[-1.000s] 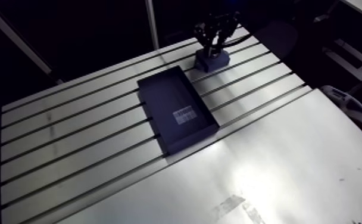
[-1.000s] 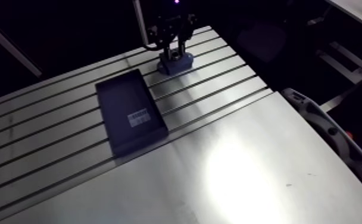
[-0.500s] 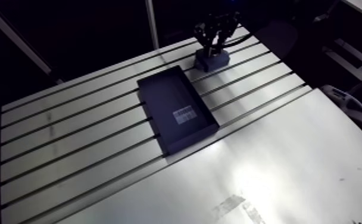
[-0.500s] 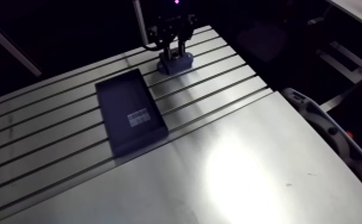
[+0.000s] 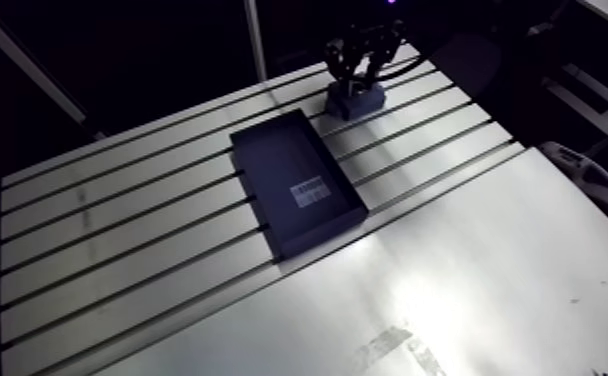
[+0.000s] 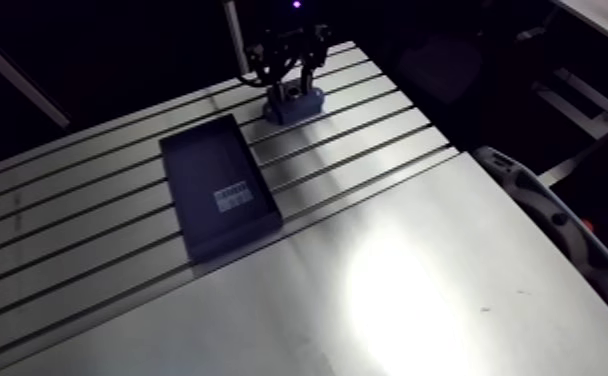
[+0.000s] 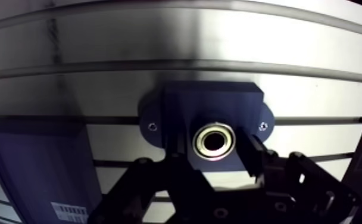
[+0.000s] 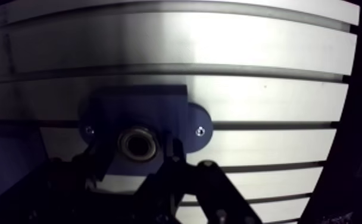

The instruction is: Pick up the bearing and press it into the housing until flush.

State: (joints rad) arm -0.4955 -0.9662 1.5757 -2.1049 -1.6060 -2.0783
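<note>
The shiny, ring-shaped metal bearing (image 7: 214,142) sat in the bore of the matte blue, block-shaped housing (image 7: 210,101) on the slotted aluminium table (image 7: 219,42), and the gripper (image 7: 213,150) hung above the housing, fingers apart, gripping nothing.

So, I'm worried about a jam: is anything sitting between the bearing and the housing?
Nothing visible. The bearing already sits in the bore of the housing, and the end effector straddles it with open fingers, with nothing between them.
</note>
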